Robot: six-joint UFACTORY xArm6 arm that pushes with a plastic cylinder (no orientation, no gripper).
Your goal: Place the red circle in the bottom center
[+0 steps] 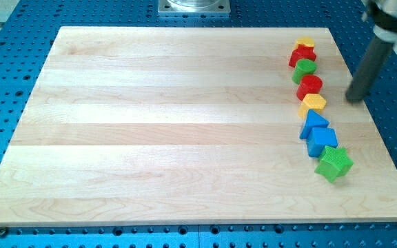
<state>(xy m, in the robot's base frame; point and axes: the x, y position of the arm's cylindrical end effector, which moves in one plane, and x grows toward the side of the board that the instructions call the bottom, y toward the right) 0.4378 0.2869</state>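
Note:
The red circle (pixel 310 86) sits in a column of blocks near the view's right edge of the wooden board (pixel 150 131). From the top down the column holds a yellow block (pixel 305 43), a red star-like block (pixel 302 55), a green round block (pixel 304 69), the red circle, a yellow hexagon (pixel 313 104), a blue triangle (pixel 313 122), a blue cube (pixel 322 140) and a green block (pixel 334 163). My tip (pixel 352 98) stands on the board to the right of the red circle, a short gap away, touching no block.
A blue perforated table (pixel 5 83) surrounds the board. A grey metal mount (pixel 194 6) sits at the view's top centre. The rod's body (pixel 374 58) leans up to the top right corner.

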